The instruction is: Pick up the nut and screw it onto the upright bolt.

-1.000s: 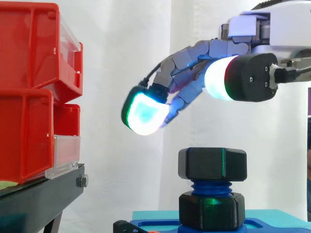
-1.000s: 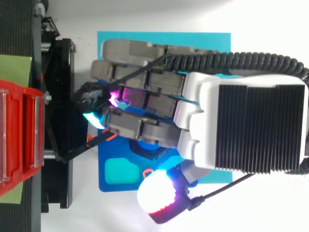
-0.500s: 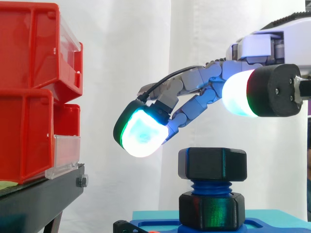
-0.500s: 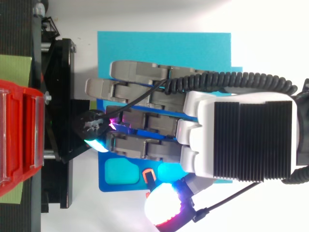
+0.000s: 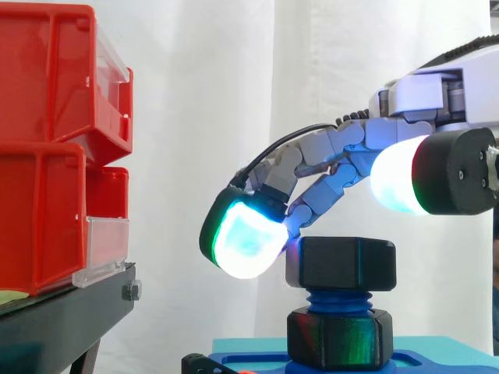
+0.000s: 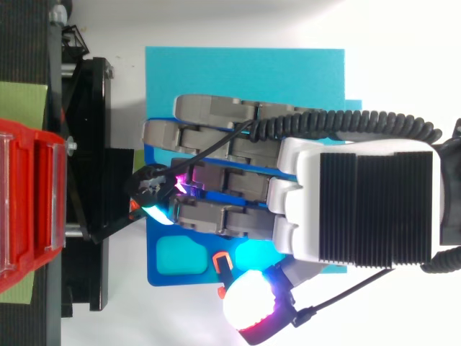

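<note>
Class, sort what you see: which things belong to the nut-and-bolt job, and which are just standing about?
Job: hand, nut, bolt, blue base.
Standing about: red bins, black stand, white curtain.

Grey-jointed hand (image 5: 343,160), glowing pads (image 5: 245,241)

A white table (image 6: 389,29) carries a cyan board (image 6: 245,65) and, seemingly, the black stand (image 6: 94,108).
</note>
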Tool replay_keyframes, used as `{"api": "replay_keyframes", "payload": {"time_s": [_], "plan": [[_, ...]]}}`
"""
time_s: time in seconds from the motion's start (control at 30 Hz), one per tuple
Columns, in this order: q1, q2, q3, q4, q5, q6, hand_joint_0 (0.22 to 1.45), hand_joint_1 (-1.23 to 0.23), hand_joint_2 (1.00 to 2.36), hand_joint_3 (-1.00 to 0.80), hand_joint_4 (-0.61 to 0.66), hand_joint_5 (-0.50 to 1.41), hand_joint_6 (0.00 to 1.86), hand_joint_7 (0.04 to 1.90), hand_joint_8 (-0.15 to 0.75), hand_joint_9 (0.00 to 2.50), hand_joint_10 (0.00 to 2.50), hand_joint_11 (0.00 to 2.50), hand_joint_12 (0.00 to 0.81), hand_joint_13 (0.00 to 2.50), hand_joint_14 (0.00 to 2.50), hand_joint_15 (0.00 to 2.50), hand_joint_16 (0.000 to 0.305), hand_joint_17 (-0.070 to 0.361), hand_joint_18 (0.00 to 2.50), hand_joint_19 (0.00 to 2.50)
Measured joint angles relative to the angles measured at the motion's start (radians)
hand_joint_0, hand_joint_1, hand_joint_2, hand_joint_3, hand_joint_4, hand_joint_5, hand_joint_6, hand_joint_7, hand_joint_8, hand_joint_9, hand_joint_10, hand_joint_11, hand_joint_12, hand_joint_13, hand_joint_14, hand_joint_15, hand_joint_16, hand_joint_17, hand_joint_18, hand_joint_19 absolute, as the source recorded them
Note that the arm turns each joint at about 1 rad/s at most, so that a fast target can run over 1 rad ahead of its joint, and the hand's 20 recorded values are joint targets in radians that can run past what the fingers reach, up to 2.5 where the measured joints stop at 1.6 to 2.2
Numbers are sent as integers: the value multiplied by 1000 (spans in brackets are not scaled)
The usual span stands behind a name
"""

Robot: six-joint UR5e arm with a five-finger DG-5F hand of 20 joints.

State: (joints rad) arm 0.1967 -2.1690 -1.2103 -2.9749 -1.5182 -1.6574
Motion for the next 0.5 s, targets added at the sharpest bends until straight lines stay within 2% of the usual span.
{"api": "replay_keyframes", "payload": {"time_s": [0.23, 0.5], "plan": [[-2, 0, 0, -8, -1, 0, 511, -144, 1000, -500, 168, -18, 515, 1515, 234, 385, 0, 0, 321, 352, 0, 0, 36, 80, 7, 0], [-7, 0, 0, -9, -3, -1, 514, -157, 1000, -500, 159, -27, 586, 1416, 242, 445, 0, 0, 317, 409, 0, 0, 35, 79, 53, 0]]}}
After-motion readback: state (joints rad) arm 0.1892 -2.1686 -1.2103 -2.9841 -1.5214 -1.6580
